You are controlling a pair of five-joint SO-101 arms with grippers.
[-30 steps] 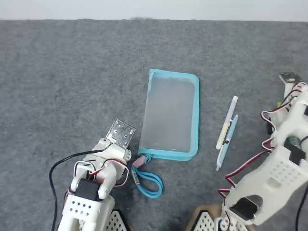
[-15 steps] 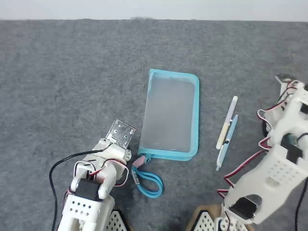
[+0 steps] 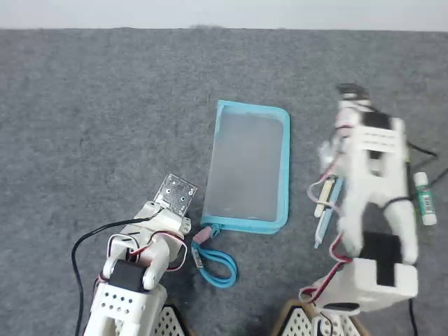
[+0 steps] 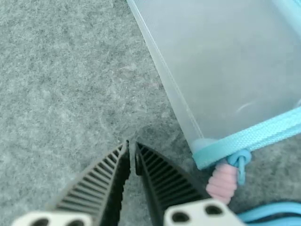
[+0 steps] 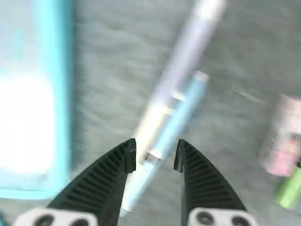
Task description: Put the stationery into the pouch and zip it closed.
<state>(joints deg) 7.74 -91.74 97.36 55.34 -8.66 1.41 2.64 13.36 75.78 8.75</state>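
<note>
A clear pouch (image 3: 248, 168) with a blue zip border lies flat mid-table, and its pink zip pull (image 3: 203, 235) and blue strap loop (image 3: 215, 266) trail off its near corner. Two pens (image 3: 329, 198), one pale and one blue, lie side by side to its right. My left gripper (image 4: 131, 147) rests shut on the mat just beside the pouch's (image 4: 221, 75) near-left corner. Open and holding nothing, my right gripper (image 5: 154, 151) hangs right over the pens (image 5: 162, 127). A glue stick (image 3: 424, 199) lies farther right.
Grey felt covers the whole table (image 3: 105, 119). The right arm's white body (image 3: 374, 182) stretches over the table's right side, covering part of the pens. The glue stick (image 5: 282, 150) and a green item (image 5: 289, 190) lie near the right gripper.
The right arm has swung in from the table's right edge to above the pens, uncovering the glue stick. The left arm and pouch have stayed put.
</note>
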